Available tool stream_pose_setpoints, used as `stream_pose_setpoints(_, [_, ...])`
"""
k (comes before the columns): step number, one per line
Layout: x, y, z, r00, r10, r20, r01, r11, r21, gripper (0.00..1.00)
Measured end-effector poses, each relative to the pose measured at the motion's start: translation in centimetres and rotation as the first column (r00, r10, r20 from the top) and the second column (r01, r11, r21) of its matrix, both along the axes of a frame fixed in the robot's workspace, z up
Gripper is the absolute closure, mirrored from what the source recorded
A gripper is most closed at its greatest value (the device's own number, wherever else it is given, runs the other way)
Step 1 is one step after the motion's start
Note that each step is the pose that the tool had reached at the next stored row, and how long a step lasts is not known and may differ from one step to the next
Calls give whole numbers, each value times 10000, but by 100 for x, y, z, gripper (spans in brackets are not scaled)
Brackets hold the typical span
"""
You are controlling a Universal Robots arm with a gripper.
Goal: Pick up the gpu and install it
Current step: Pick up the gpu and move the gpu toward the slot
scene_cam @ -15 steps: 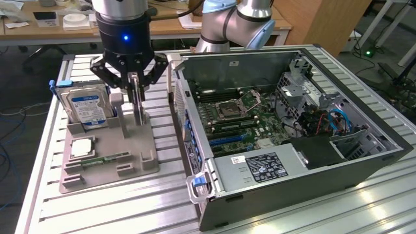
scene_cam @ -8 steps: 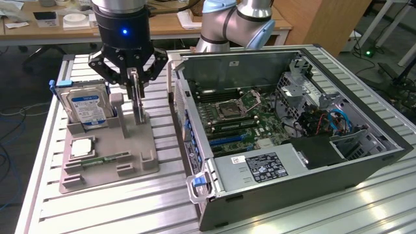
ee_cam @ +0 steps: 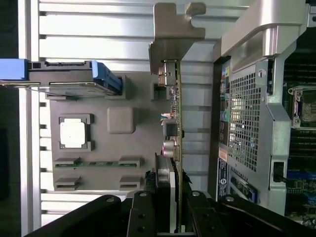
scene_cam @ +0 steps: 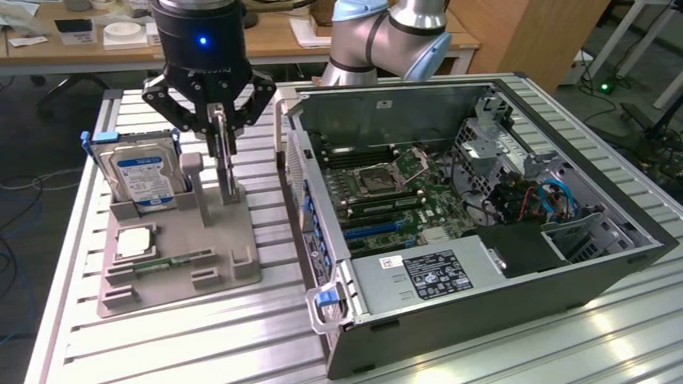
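Black fingers [ee_cam: 143,217], partly closed, pinch the gpu [ee_cam: 174,113] by its upper edge. It stands on edge at the grey holder [scene_cam: 203,256], near the hard drive [scene_cam: 144,176]. A good lift goes straight up, clear of the open computer case [scene_cam: 597,240]. Ribbed metal worktop [scene_cam: 213,336]; office desks [scene_cam: 267,48] behind.

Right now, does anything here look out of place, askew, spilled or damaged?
Nothing stands out. The hand grips the gpu upright on its edge at the grey holder. The hard drive stands straight in its slot. The open computer case lies on its side, with no visible damage.
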State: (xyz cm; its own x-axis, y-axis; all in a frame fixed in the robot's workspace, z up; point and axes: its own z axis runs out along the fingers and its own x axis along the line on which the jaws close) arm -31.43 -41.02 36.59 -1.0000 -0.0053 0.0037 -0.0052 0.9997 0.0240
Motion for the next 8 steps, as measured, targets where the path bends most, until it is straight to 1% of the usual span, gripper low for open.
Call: stream_pose_setpoints(8, [0, 0, 92, 10000, 0, 1, 0, 10000, 0, 72])
